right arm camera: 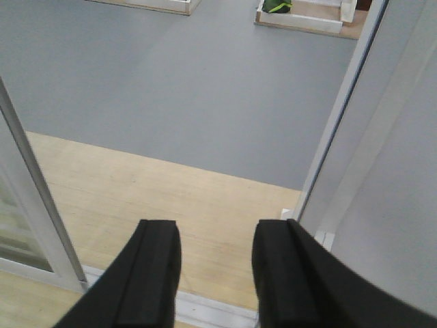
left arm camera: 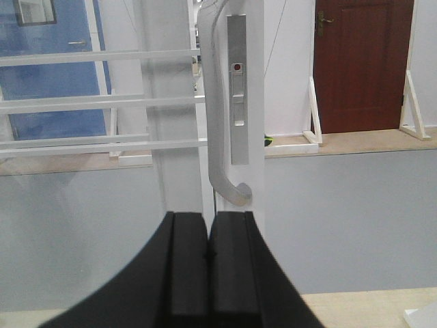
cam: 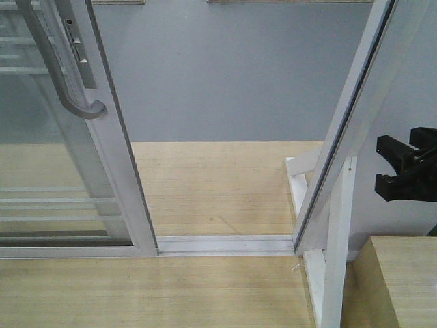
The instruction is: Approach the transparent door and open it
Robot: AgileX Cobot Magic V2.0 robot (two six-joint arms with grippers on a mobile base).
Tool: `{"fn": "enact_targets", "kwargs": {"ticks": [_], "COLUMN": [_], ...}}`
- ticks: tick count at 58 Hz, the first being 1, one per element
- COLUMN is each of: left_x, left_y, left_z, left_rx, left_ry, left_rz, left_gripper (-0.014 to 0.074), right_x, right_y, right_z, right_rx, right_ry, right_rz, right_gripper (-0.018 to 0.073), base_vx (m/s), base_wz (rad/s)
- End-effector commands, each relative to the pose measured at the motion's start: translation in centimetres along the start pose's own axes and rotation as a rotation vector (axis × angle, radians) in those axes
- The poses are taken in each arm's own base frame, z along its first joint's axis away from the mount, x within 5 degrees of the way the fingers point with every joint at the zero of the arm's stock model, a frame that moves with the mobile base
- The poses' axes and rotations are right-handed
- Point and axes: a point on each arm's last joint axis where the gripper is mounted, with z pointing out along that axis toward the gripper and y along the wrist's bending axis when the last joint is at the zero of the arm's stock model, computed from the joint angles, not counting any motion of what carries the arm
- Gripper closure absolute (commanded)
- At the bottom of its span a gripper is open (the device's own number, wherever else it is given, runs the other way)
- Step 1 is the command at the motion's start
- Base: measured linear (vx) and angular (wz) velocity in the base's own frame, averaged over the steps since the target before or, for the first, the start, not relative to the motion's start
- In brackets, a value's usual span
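Clear glass transparent door (cam: 54, 137), brushed-metal handle (left arm camera: 222, 137), matt wood floor (cam: 218, 191).

The floor has two parts: light wooden boards (cam: 218, 191) near the camera and a grey-blue surface (cam: 225, 75) farther away. A white floor track (cam: 225, 244) crosses the boards. At the right, a slanted white frame post (cam: 355, 116) leans over a white base (cam: 300, 184), beside a pale wooden block (cam: 403, 280). In the left wrist view, a dark red door (left arm camera: 362, 65) stands in a white wall (left arm camera: 290, 68), and a blue door (left arm camera: 48, 68) is at the left. The light is even and soft.
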Motion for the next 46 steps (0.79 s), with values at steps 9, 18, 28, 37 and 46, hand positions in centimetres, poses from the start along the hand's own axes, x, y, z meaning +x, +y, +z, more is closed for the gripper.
{"fn": "enact_targets", "kwargs": {"ticks": [9, 18, 28, 37, 46], "left_x": [0.3, 0.3, 0.3, 0.3, 0.3], "left_y": [0.0, 0.0, 0.0, 0.0, 0.0], "left_z": [0.1, 0.1, 0.1, 0.1, 0.1], "left_rx": [-0.006, -0.006, -0.006, -0.006, -0.006], "left_ry": [-0.053, -0.053, -0.053, -0.053, -0.053], "left_rz": [-0.013, -0.013, -0.013, -0.013, -0.013], "left_gripper": [0.0602, 0.0602, 0.0602, 0.0602, 0.0602], "right_x": [-1.3, -0.4, 2.7, 7.2, 10.8], "right_y": [-1.8, -2.8, -2.2, -1.4, -0.9], "right_z": [-3.5, -6.5, -7.5, -6.8, -6.3], "right_rx": [0.135, 0.264, 0.296, 0.276, 0.272], "right_ry": [-0.112, -0.119, -0.290, -0.351, -0.350], "right_rz": [-0.015, 0.004, -0.001, 0.044, 0.061], "right_gripper": [0.0574, 0.0570, 0.0568, 0.0567, 0.0567], "base_vx": [0.00, 0.00, 0.00, 0.00, 0.00], "base_wz": [0.00, 0.00, 0.00, 0.00, 0.00]}}
